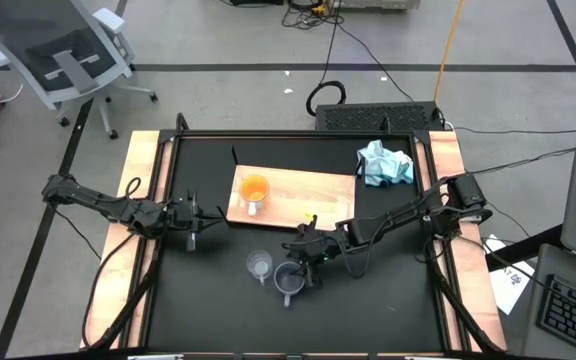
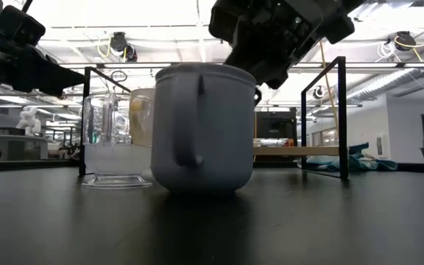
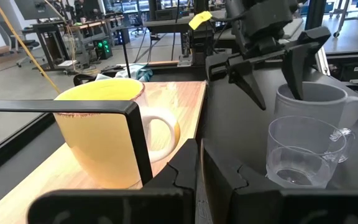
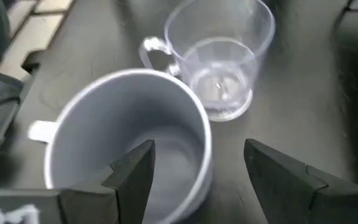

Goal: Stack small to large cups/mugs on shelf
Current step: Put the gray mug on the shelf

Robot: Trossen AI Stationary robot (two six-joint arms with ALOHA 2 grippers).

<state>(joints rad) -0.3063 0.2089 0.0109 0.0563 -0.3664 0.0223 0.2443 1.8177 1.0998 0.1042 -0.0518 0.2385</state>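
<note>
The right pincer (image 4: 197,165) hangs open astride the rim of the blue-grey handled mug (image 4: 129,143), one finger inside. Beside that mug stands the small clear glass cup (image 4: 219,53); beyond it, the orange white-handled mug (image 1: 254,189) sits on the flat light-wood shelf (image 1: 308,195). The left pincer (image 1: 194,232), closed and empty, waits off the mug's far side.

A black table (image 1: 388,300) carries a light-wood board (image 1: 303,195) at twelve o'clock, clear cup (image 1: 259,265) and blue-grey mug (image 1: 288,281) centrally, blue cloth (image 1: 383,165) at one.

One orange mug (image 1: 254,189), one blue-grey mug (image 1: 288,279), one clear glass cup (image 1: 259,265), one wooden shelf (image 1: 313,192), one light-blue cloth (image 1: 384,164)
</note>
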